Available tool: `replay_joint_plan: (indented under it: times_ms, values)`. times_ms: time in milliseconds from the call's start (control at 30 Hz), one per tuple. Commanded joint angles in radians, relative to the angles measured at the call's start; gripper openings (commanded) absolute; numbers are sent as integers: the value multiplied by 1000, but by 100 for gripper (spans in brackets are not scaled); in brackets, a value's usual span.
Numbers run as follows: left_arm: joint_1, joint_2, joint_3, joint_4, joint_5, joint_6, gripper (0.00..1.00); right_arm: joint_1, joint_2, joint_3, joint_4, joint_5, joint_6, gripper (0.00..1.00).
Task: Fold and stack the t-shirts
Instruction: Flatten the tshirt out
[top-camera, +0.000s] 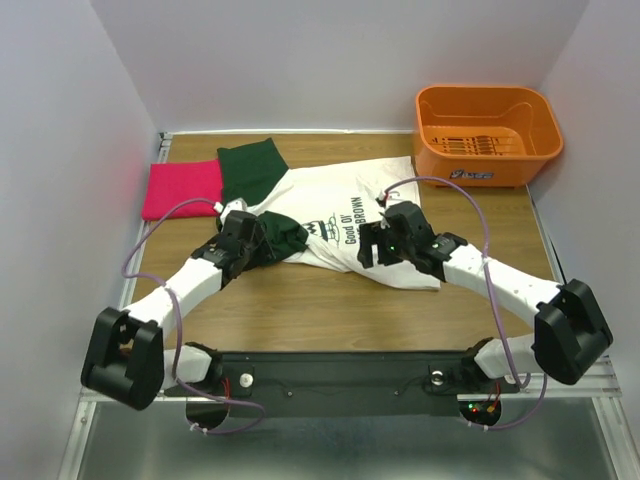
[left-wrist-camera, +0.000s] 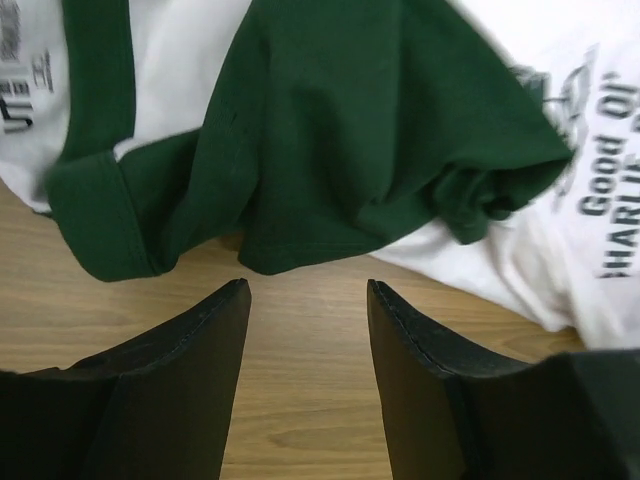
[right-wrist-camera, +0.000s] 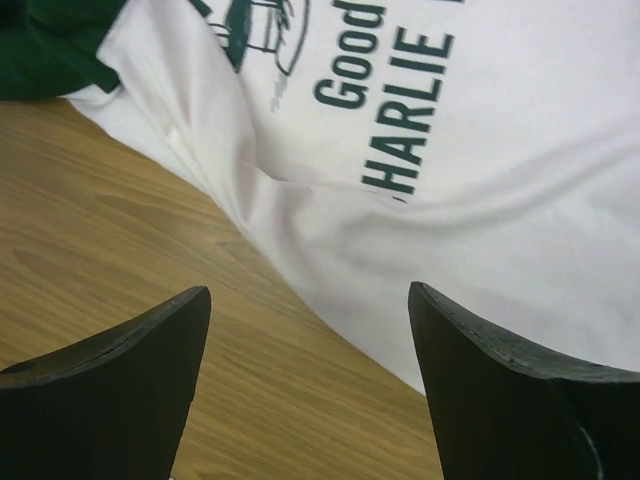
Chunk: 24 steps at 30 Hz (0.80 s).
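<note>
Left end effector (left-wrist-camera: 308, 290) and right end effector (right-wrist-camera: 310, 295) wide apart, empty, at near edge of white cloth tee with dark green sleeves (top-camera: 340, 215), mid wooden surface (top-camera: 300, 310). Risk: catching bunched sleeve (left-wrist-camera: 330, 150) only, dragging fold crooked.

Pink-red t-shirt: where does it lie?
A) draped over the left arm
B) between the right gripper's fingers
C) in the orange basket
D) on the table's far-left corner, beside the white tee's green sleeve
D: the pink-red t-shirt lies on the table at far left, next to the green sleeve.
</note>
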<state>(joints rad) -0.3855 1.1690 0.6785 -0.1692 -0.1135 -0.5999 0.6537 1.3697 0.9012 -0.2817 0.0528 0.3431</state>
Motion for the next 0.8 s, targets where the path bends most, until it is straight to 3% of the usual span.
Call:
replay_joint_plan:
  times_ms: [0, 433, 767]
  values:
    - [-9, 61, -17, 85, -17, -49, 59, -31, -83, -54, 3, 94, 31, 87]
    - [-10, 192, -51, 165, -69, -70, 58, -89, -164, -116, -5, 140, 34, 88]
    - [-9, 146, -76, 137, -127, -74, 58, -103, -178, -131, -8, 140, 31, 88]
